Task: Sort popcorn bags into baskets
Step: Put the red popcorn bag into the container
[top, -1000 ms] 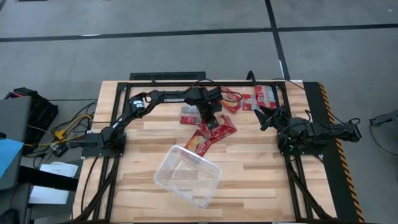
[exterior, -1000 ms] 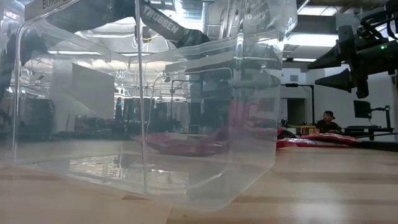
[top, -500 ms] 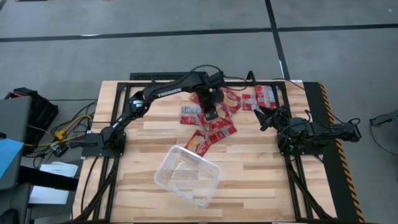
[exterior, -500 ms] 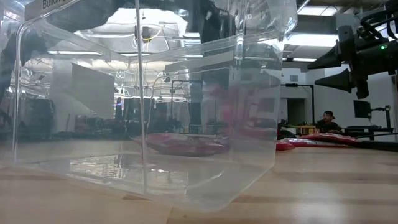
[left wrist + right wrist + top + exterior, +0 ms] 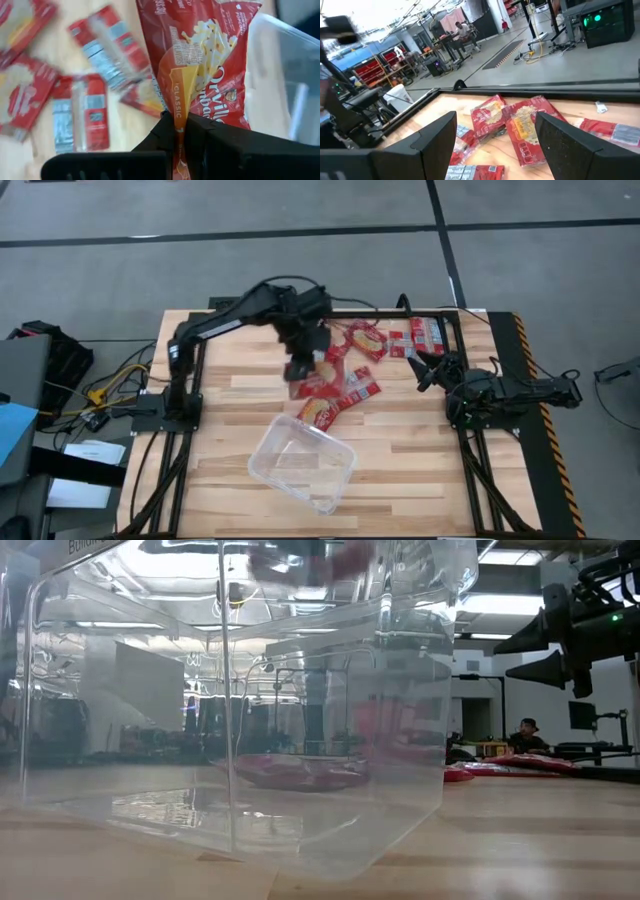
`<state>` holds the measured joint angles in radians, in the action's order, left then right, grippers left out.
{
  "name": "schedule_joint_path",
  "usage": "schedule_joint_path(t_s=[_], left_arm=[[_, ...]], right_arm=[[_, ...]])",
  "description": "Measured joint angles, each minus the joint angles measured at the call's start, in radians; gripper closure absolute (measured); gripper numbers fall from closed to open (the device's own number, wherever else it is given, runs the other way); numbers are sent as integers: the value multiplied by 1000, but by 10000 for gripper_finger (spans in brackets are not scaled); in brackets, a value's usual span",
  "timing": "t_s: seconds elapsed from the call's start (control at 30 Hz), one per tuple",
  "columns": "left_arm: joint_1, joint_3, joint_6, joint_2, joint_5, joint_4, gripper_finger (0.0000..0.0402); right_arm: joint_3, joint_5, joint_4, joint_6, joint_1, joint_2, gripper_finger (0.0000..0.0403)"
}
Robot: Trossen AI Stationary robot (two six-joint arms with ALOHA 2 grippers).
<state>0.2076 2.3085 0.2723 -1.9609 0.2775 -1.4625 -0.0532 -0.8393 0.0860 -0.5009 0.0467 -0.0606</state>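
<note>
My left gripper (image 5: 299, 368) hangs above the table's middle, just far of the clear tub (image 5: 302, 463), and is shut on one red popcorn packet (image 5: 210, 45). That packet shows as a red blur high up in the low view (image 5: 335, 558). Several more red packets lie flat on the wood near the far edge (image 5: 352, 340) and beside the tub's far corner (image 5: 322, 412). My right gripper (image 5: 424, 367) waits open at the table's right side, level above the wood, also seen in the low view (image 5: 535, 650). My left gripper pinches the packet between its two fingers at a creased edge (image 5: 178, 116), coming from above and pointing down. The packet hangs below the fingers, lifted clear of the table, with its printed face buckled around the pinch.
The tub (image 5: 230, 710) stands close to the near edge, nothing showing in it. Loose packets (image 5: 520, 122) lie in front of my right gripper, and others (image 5: 80, 117) under my left one. Bare wood lies left of the tub. A black frame rail (image 5: 330, 305) runs along the far edge.
My left gripper has risen from the packet pile and swung toward the table's left edge, carrying one packet lifted clear of the wood. In the low view the arm has climbed out of the top of the picture. The other packets stayed where they were.
</note>
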Motion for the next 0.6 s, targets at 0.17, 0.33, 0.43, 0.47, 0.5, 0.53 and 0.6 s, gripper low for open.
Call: schedule_joint_path(t_s=[0.17,0.33,0.43,0.47,0.5,0.53,0.6], left_arm=[[-138,0,4,40,-4,8,401],[-279,0,20,35,-78,-18,401],[-341,-2,21,27,-103,-56,401],[-361,-6,19,24,-103,-49,401],[-379,-11,19,21,-105,-40,401],[-399,-23,19,19,-107,-34,401],[-432,-71,1,16,-111,-18,401]], right_arm=[[0,3,0,6,0,-9,107],[0,3,0,-4,0,-15,107],[0,3,0,-22,0,-14,107],[0,3,0,-29,0,-14,107],[0,3,0,-30,0,-14,107],[0,3,0,-30,0,-14,107],[0,3,0,-30,0,-14,107]])
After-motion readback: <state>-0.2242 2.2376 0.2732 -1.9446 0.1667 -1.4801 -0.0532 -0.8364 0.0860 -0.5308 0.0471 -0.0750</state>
